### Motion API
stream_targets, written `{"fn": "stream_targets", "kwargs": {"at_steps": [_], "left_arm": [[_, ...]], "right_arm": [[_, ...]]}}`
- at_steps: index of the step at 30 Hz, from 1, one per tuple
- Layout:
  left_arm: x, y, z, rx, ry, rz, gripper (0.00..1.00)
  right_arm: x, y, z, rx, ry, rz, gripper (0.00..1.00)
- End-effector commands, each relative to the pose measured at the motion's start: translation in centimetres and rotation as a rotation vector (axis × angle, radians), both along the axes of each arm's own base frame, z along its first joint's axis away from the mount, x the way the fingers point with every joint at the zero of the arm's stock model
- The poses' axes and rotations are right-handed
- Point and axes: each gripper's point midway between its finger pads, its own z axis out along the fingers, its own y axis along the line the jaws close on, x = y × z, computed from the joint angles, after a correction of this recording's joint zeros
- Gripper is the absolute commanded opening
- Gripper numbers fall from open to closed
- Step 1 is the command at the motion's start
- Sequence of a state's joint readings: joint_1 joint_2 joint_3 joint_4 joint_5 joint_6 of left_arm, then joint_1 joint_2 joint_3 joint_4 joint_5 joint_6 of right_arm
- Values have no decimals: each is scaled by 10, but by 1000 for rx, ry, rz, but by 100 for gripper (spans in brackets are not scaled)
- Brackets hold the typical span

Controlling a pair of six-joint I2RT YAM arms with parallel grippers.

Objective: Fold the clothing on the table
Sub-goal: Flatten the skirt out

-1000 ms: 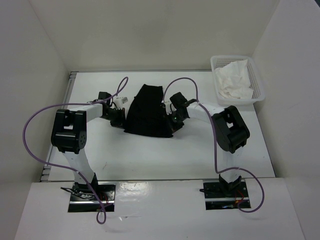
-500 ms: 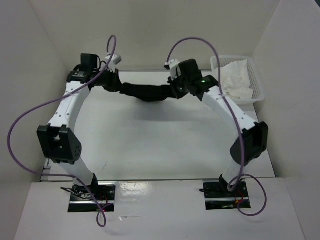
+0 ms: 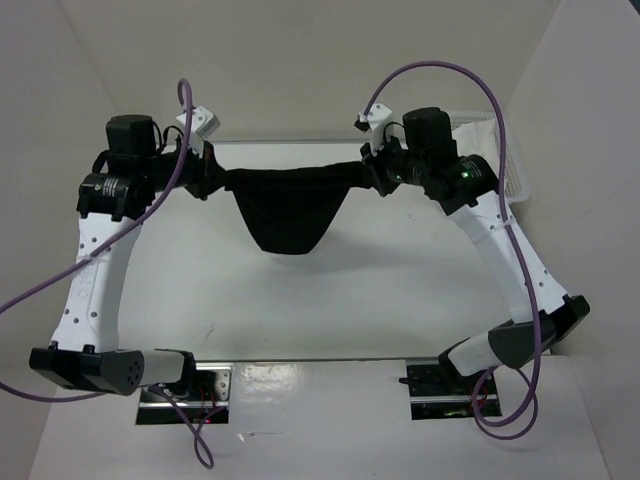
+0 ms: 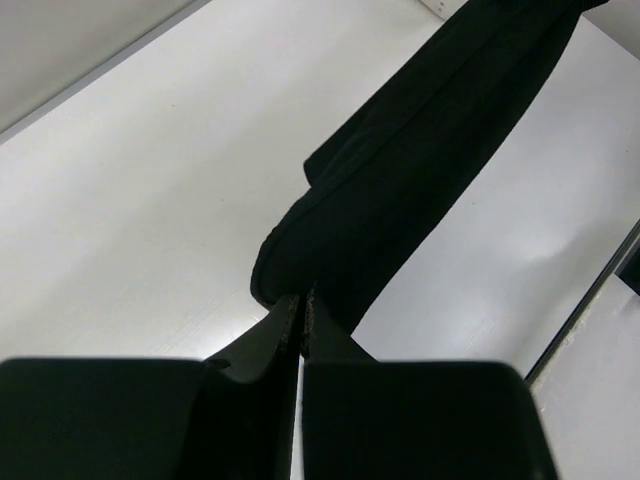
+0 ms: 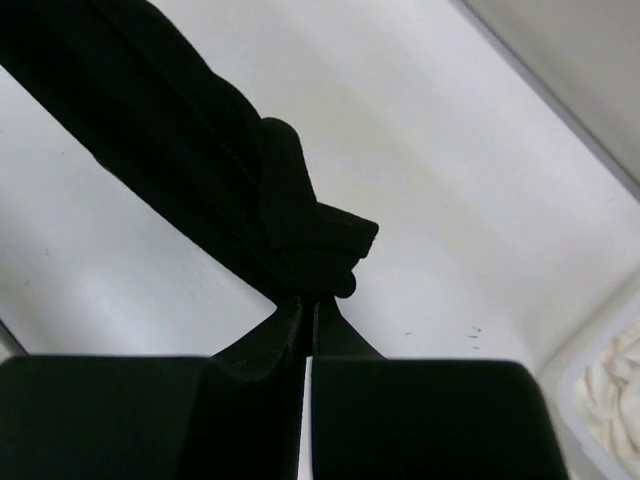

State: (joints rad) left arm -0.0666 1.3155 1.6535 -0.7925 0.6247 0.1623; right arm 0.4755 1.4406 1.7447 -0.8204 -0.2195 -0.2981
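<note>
The black clothing hangs in the air above the white table, stretched between both arms, its middle sagging down in a rounded point. My left gripper is shut on its left end, and my right gripper is shut on its right end. In the left wrist view the clothing runs away from the pinched gripper toward the upper right. From the right wrist the clothing bunches at the gripper and stretches to the upper left.
A white mesh basket holding a white cloth stands at the back right of the table, partly behind my right arm. White walls close in the left, back and right sides. Purple cables loop from both arms.
Both arms have lifted from low over the table and spread apart. The clothing rose off the table and went from a bunched heap to a stretched, hanging band.
</note>
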Motion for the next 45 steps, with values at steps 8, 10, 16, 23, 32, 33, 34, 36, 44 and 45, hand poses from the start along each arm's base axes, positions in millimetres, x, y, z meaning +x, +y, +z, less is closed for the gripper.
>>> {"fn": "stream_targets", "kwargs": {"at_steps": [8, 10, 16, 23, 32, 33, 34, 36, 44, 45], "left_arm": [[-13, 16, -12, 44, 10, 16, 0], [-8, 15, -17, 39, 36, 7, 0], [-4, 5, -16, 21, 63, -76, 0], [36, 4, -18, -11, 114, -35, 0], [10, 0, -10, -3, 96, -101, 0], [10, 0, -10, -3, 96, -101, 0], [8, 0, -7, -3, 94, -101, 0], [14, -2, -12, -5, 123, -113, 0], [63, -19, -28, 15, 189, -144, 0], [69, -20, -29, 15, 194, -144, 0]], "right_arm": [[-4, -15, 17, 72, 111, 135, 0], [0, -13, 25, 123, 128, 128, 0], [17, -13, 7, 117, 149, 78, 0], [46, -29, 11, 87, 109, -81, 0], [-27, -14, 15, 78, 164, 229, 0], [-27, -14, 15, 78, 164, 229, 0], [-26, -15, 15, 73, 163, 222, 0], [-23, -14, 11, 70, 178, 221, 0], [34, -6, -7, 80, 203, 111, 0], [42, -6, -9, 73, 194, 99, 0]]}}
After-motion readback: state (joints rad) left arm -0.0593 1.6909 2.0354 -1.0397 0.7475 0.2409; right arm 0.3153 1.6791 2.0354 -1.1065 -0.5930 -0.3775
